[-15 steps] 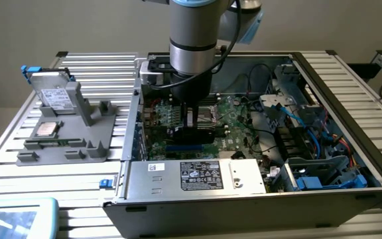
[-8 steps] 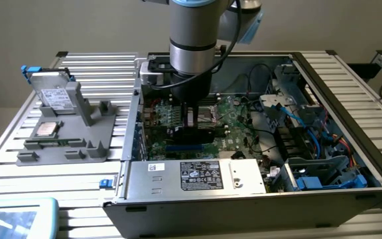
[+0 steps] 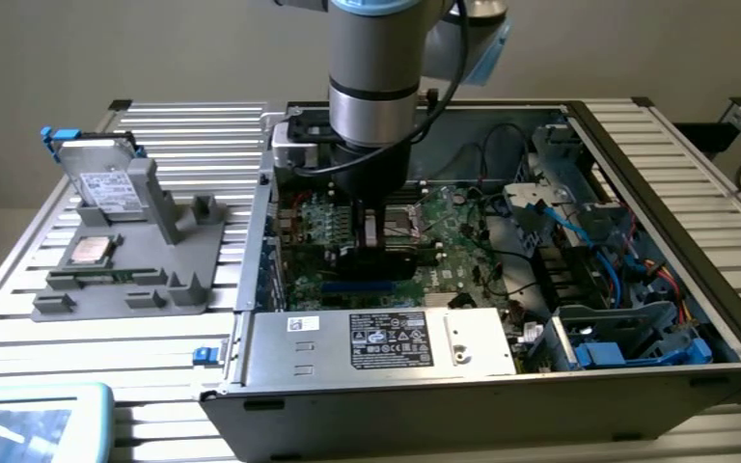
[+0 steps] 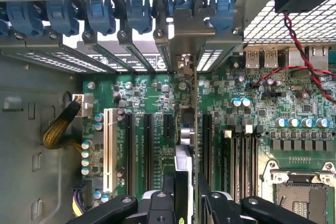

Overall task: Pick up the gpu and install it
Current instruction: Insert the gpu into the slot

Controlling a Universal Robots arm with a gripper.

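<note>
Wrist view puts the claw point(image 4: 185, 195) low over the motherboard point(image 4: 142, 93), its two black fingers pinching the gpu point(image 4: 182, 156), which stands on edge between them and runs away toward the back of the case. The card's silvery end reaches up to the row of rear bracket bays under the blue latches point(image 4: 139, 14). Whether its bottom edge already touches a slot or hangs just above one, I cannot tell.

Long black expansion slots point(image 4: 148, 150) lie to either side of the card, with a short black slot point(image 4: 168, 127) close beside it. That closeness looks like the main hazard: a card slightly off line would likely land on the plastic wall of a slot, or on the board between slots, and a downward push could then bend the contacts or scrape the board. A tilt in the grip could seat one end and leave the other proud.

At the far end, the bracket could catch on the metal dividers between the bays rather than slide into its opening. Small capacitors point(image 4: 240, 102) and the memory slots point(image 4: 241, 156) stand near the card, and a sideways slip might knock them.

From the exterior view, the claw point(image 3: 373, 231) and the gpu point(image 3: 377, 262) sit deep in the open case point(image 3: 474, 415), with the power supply point(image 3: 384, 338) just beside them, so room for correction looks tight.
</note>
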